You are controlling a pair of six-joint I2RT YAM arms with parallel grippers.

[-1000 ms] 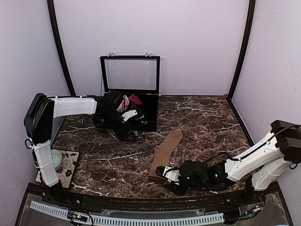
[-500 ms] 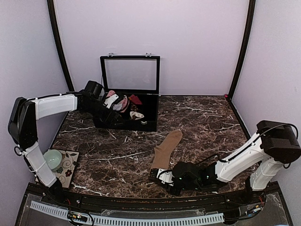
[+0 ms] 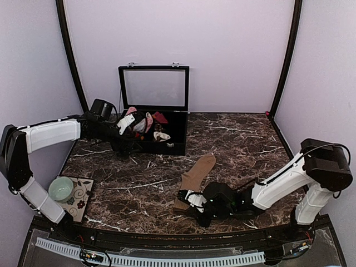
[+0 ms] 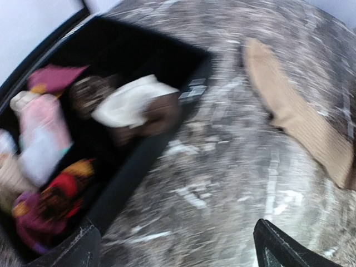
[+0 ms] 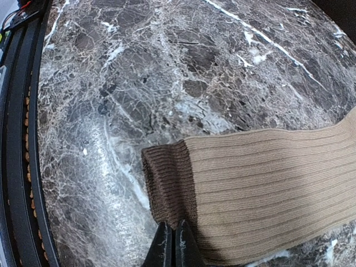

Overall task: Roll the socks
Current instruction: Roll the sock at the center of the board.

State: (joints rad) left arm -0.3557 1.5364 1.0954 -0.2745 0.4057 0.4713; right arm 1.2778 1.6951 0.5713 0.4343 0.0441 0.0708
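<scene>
A tan-brown sock lies flat on the marble table, its darker brown cuff toward the near edge. My right gripper is shut on the near edge of that cuff, low at the front of the table. A cream sock with dark brown patches lies in the black box at the back. My left gripper is open and holds nothing, over the table just in front of the box's left end. The left wrist view is blurred by motion.
The black box stands with its glass lid raised and also holds pink-and-white and dark red bundles. A green bowl rests on a patterned mat at the near left. Walls close in on the table.
My right gripper has slid left to the sock's cuff and shut on it. My left arm has swung back to the left, away from the box's front.
</scene>
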